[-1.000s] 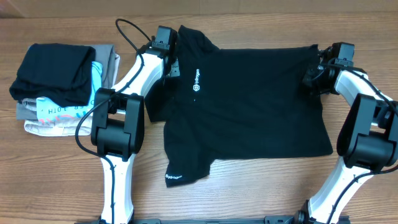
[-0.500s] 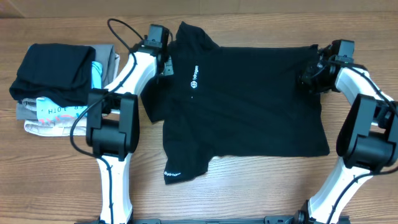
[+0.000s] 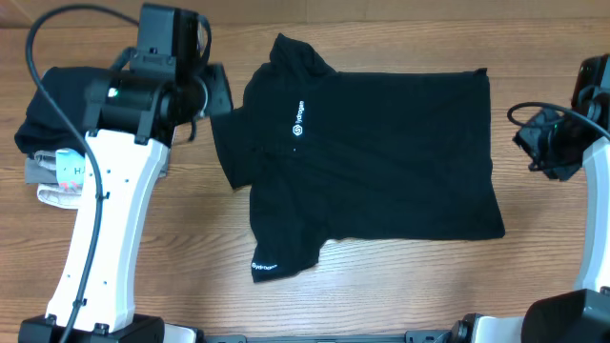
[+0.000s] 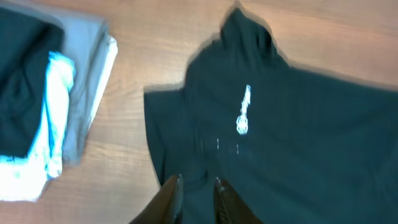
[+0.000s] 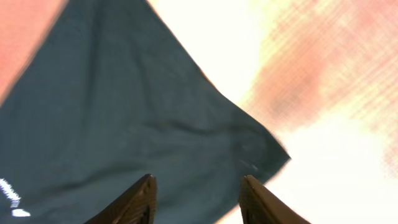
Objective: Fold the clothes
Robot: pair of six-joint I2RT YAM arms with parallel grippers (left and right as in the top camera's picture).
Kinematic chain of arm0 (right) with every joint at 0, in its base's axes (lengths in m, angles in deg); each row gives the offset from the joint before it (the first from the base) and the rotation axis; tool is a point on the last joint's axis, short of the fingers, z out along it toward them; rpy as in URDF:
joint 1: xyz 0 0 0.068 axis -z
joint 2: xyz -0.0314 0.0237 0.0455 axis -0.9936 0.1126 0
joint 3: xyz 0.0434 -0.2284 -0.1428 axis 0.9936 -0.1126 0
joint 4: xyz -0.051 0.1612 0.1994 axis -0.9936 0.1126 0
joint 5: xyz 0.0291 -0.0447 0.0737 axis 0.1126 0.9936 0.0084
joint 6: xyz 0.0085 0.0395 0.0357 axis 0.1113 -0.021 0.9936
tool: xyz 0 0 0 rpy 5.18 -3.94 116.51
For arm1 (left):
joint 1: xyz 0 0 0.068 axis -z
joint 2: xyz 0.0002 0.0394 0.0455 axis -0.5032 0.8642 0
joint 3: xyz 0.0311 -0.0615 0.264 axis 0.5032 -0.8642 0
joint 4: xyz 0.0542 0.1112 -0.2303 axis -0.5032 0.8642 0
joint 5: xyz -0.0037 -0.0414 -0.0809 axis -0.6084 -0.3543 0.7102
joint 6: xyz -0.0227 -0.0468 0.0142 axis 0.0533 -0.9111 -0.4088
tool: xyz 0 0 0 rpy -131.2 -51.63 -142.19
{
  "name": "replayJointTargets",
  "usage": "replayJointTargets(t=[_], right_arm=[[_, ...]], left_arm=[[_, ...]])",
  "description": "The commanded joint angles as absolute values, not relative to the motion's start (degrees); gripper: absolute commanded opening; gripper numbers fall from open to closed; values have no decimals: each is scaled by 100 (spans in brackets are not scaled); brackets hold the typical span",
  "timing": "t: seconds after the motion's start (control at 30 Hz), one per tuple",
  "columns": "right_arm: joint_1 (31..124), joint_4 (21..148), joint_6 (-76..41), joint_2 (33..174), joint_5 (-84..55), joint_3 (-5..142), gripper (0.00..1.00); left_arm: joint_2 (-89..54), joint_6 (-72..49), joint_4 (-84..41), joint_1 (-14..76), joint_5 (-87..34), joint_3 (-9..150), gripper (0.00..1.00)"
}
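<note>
Black left gripper (image 4: 198, 180): fingers narrowly parted, nothing between, poised over black T-shirt (image 3: 372, 162); white arm (image 3: 105, 210) reaching toward tabletop's (image 3: 381, 286) far-left corner. Likewise right gripper (image 5: 198, 180): jaws wide, empty, near right edge. T-shirt spread flat, tabletop centre.

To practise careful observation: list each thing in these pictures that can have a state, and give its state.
T-shirt: spread out flat on the table, not held.
Pile of clothes: folded and stacked.
Left fingers: slightly apart, empty.
Right fingers: wide apart, empty.
</note>
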State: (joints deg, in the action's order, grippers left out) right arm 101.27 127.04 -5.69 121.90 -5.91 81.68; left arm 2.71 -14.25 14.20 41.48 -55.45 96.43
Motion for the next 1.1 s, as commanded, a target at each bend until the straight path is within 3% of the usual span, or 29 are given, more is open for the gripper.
replayJointTargets(t=[0.0,0.1,0.37,0.53,1.07], right_arm=[[10203,12798,-197,12330,-355,7650,43],[10302,12728,-18,12330,-374,7084,39],[10383,11663,354,12330,-905,5633,41],[10387,11084,596,12330,-912,5047,49],[10391,10326,835,12336,-442,4251,48]], left_arm=[[597,-1482,1767,4190,-5003,9423,26],[654,-1480,1715,4187,-5018,9010,35],[673,-1508,1157,4185,-4996,7714,34],[673,-1508,1245,4187,-4992,7235,33],[673,-1504,1004,4185,-4996,6337,33]])
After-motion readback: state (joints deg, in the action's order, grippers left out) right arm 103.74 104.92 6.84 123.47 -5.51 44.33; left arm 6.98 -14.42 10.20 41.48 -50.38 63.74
